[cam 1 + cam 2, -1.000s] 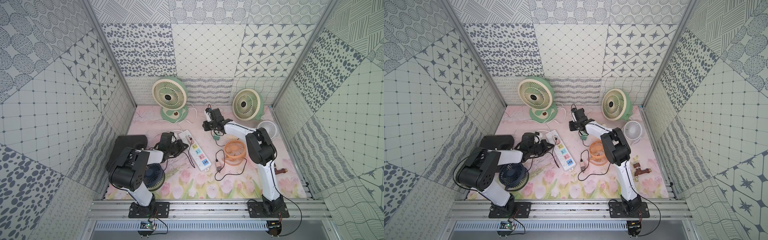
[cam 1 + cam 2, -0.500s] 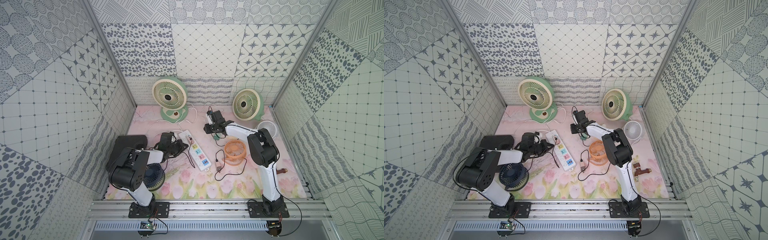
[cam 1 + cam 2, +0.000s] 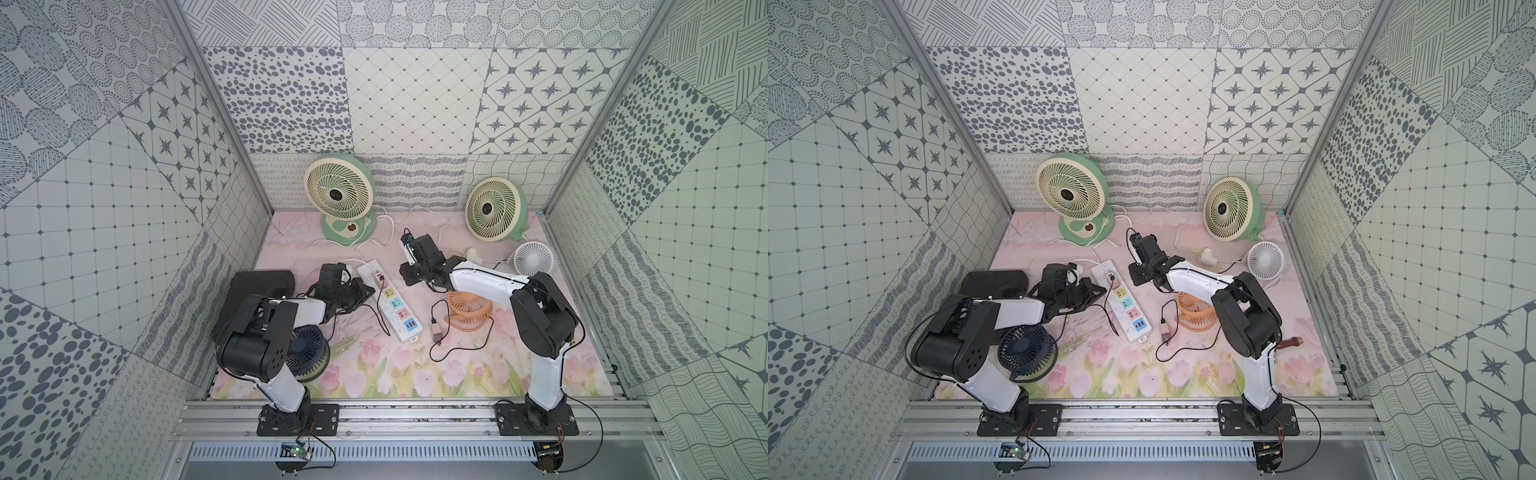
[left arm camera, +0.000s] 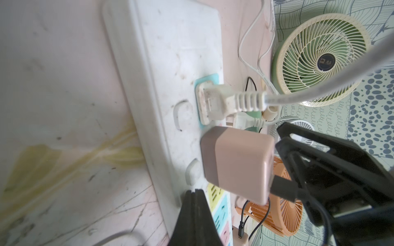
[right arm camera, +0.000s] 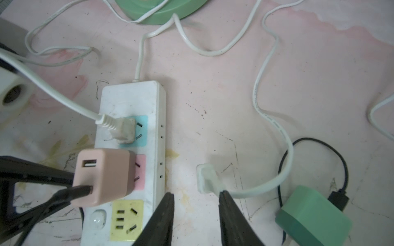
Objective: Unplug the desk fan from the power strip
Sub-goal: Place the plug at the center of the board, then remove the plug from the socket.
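Floral counter [image 3: 374,374] fills both top views; a green fan [image 3: 338,195] and a second green fan [image 3: 492,210] stand at the back wall; the power strip [image 3: 390,301] lies slantwise mid-counter, between my two arms. My left tool [image 4: 193,192] is pressed together, tips down at the strip's white edge beside the pink adapter [image 4: 236,161]; that adapter sits in the pink socket. My right tool [image 5: 196,193] is spread, pinching nothing, over bare counter just beside the strip. A loose white plug [image 5: 205,179] lies on the counter at its fingertips, out of the strip; another white plug [image 5: 125,130] sits in the blue socket.
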Available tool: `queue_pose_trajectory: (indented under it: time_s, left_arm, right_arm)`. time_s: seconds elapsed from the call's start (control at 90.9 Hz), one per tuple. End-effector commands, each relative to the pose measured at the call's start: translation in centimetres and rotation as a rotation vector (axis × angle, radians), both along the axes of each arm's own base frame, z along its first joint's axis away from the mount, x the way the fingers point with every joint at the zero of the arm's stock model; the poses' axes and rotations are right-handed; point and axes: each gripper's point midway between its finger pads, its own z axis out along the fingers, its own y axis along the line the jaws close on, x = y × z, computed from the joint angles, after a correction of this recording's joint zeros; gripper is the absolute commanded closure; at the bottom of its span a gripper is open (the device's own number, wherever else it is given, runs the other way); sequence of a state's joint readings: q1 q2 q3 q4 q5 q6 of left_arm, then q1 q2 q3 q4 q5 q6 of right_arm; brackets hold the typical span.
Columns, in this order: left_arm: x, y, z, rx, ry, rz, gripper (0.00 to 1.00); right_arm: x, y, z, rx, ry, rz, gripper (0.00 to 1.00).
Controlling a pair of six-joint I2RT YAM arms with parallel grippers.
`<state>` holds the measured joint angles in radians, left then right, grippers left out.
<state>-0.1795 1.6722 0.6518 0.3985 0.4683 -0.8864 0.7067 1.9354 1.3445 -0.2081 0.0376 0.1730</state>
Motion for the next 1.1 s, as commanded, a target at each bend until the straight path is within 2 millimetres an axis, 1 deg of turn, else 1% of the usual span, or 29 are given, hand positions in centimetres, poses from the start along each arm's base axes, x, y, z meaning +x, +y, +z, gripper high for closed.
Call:
queue_pose_trajectory:
  time_s: [0.0,0.077,0.165,0.231,0.385,0.572,0.77,0.891,1.001,1.09]
  left_arm:
    - [0.7,0.6,0.7,0.008,-0.025,0.007,1.00]
    - [0.8,0.8,0.7,0.002,-0.025,0.011,1.00]
    - [1.0,0.8,0.8,-0.001,-0.029,0.012,1.00]
    - [1.1,0.8,0.9,-0.005,-0.032,0.013,1.00]
    - [1.4,0.5,1.1,-0.029,-0.039,0.009,1.00]
    - [1.4,0.4,1.0,-0.035,-0.039,0.008,1.00]
    - [1.5,0.4,1.0,-0.039,-0.041,0.006,1.00]
    - [1.4,0.3,0.9,-0.046,-0.038,0.003,1.00]
    - [1.5,0.2,0.8,-0.052,-0.037,0.002,1.00]
    - [1.5,0.2,0.7,-0.057,-0.034,0.002,1.00]
  right_arm:
    - [-0.8,1.6,2.2,0.064,-0.088,0.091,0.62]
    - [-2.2,2.7,2.2,0.075,-0.098,0.158,0.62]
    - [-3.1,3.7,1.6,0.096,-0.099,0.212,0.62]
    - [-3.2,4.2,1.1,0.101,-0.092,0.221,0.62]
    - [-3.0,6.0,0.9,0.128,-0.121,0.240,0.60]
    - [-3.3,8.1,0.2,0.156,-0.131,0.271,0.58]
    - [-2.9,9.2,-0.2,0.166,-0.156,0.241,0.55]
    - [-2.3,9.3,-0.5,0.167,-0.183,0.185,0.55]
    - [-2.0,9.6,-0.3,0.190,-0.201,0.149,0.57]
    - [-1.8,9.8,-0.4,0.199,-0.203,0.134,0.60]
